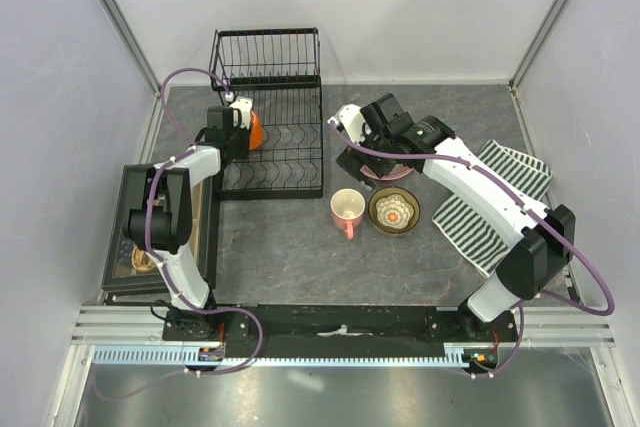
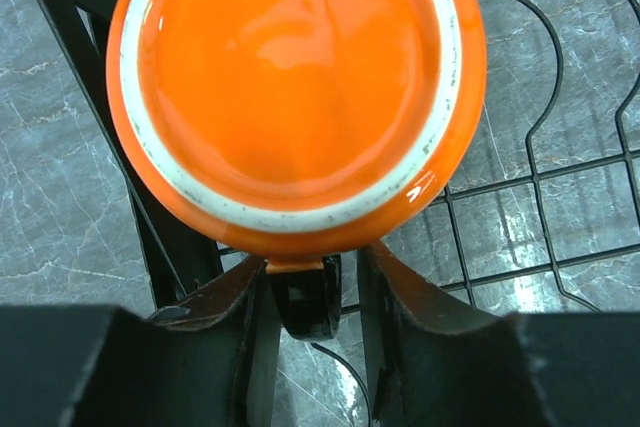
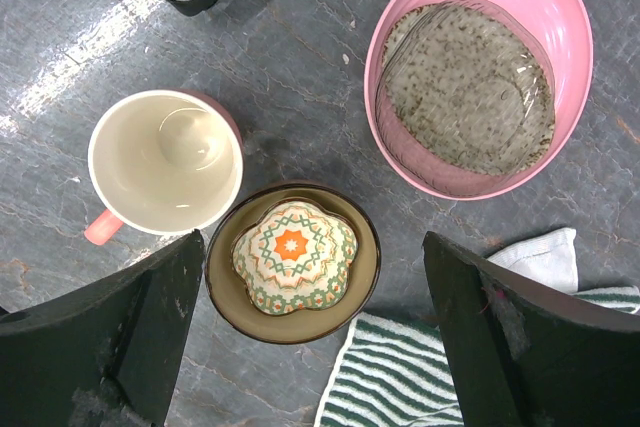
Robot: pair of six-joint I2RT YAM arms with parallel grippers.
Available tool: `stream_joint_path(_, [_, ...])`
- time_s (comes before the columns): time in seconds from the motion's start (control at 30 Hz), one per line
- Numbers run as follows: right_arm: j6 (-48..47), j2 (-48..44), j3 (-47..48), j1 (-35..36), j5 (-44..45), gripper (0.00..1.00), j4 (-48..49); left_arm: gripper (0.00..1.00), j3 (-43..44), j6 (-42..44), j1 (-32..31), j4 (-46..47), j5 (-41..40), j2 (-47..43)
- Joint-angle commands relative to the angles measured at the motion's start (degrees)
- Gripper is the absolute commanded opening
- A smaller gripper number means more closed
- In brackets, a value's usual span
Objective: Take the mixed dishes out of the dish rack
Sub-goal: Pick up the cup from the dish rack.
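**Last mug about to leave the rack**

The left gripper (image 2: 322, 292) reaches over the dish rack (image 1: 270, 162), its fingers straddling the handle of the upturned orange mug (image 2: 295, 87), not visibly clamped tight. This looks like the final pickup; the next move calls for a firm squeeze and a lift clear of the wires. The right gripper (image 3: 310, 337) hovers spread wide above the pink mug (image 3: 165, 162), the brown bowl (image 3: 225, 292) holding the small patterned bowl (image 3: 293, 255), and the pink dish (image 3: 478, 82) on the table.

Grey marbled table (image 1: 300, 257), white walls (image 1: 420, 7)
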Motion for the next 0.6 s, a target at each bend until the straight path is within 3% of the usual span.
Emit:
stream_joint_path(0.0, [-0.3,-0.4,0.0,-0.1,-0.5,0.98,0.6,0.4,2.5,2.0,0.2,1.2,-1.4,1.2])
stream_joint_path(0.27, [-0.5,-0.4,-0.3,-0.2,-0.6,0.98,0.5,0.33,2.6,2.4,0.2,2.1,-1.7,1.8])
stream_joint_path(0.57, [-0.6,-0.3,-1.3,-0.2,-0.7,0.98,0.5,0.17,2.6,2.3,0.2,2.7,-0.7,1.9])
